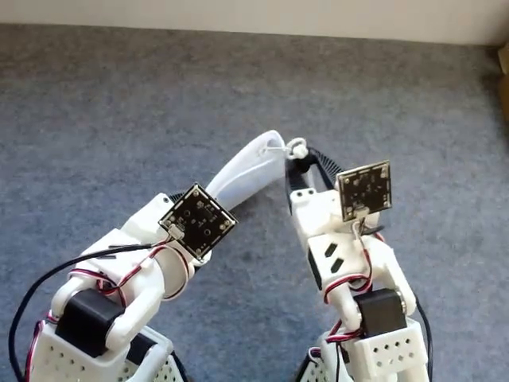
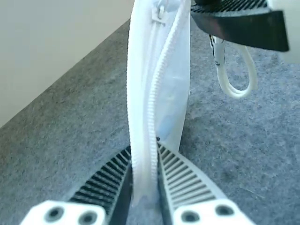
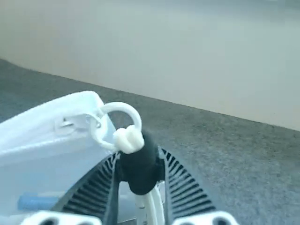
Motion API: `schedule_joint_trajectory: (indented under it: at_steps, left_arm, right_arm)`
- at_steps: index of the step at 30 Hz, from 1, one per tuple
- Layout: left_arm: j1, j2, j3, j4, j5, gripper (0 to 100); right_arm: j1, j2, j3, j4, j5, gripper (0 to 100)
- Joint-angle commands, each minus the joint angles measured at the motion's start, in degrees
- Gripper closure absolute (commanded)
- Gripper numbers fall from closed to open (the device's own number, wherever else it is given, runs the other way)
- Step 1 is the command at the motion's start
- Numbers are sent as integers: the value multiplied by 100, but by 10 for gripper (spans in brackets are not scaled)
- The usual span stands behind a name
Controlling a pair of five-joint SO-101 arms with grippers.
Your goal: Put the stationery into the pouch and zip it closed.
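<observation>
From above, the left arm's camera board [image 1: 198, 221] hides the left gripper [image 2: 144, 154] and the pouch's [image 1: 250, 171] end at 8 o'clock. Something blue [image 3: 35, 202] inside the pouch is too blurred to name, as is the black lump [image 3: 138, 172] on the zip pull [image 3: 119, 126] between the right gripper's [image 3: 138, 157] fingers

White, semi-clear pouch [image 1: 246, 177] is stretched lengthwise btwn the two grippers w/ zip edge [image 2: 157, 93] up: left gripper [image 2: 144, 157] pinches one end, and the zip teeth look meshed from there to the slider [image 2: 161, 11] at the far end. A white pull cord [image 3: 119, 124], looped thru the slider w/ a knot and a black sleeve, is pinched in the right gripper [image 3: 139, 164]. A blue item [image 3: 33, 202] shows thru the pouch wall, low inside; can't tell what it is.
</observation>
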Motion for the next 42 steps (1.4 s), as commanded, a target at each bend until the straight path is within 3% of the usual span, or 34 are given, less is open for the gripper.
schedule_joint_trajectory:
  at_steps: [1,20,28,33,42]
  left_arm:
    - [-136,-13,127,44,44,994]
    - [-171,-13,127,70,44,994]
    - [-171,-13,127,70,44,994]
    - [-180,-13,101,70,44,994]
    - [-945,-22,-84,-554,-281,994]
  right_arm:
    - [549,-4,-66,-303,-35,992]
    - [2220,22,-22,-1121,-18,993]
    - [2141,-40,-22,-1103,-18,961]
    - [1851,-48,-286,-13,-35,777]
    - [1455,-48,-1701,1851,-35,773]
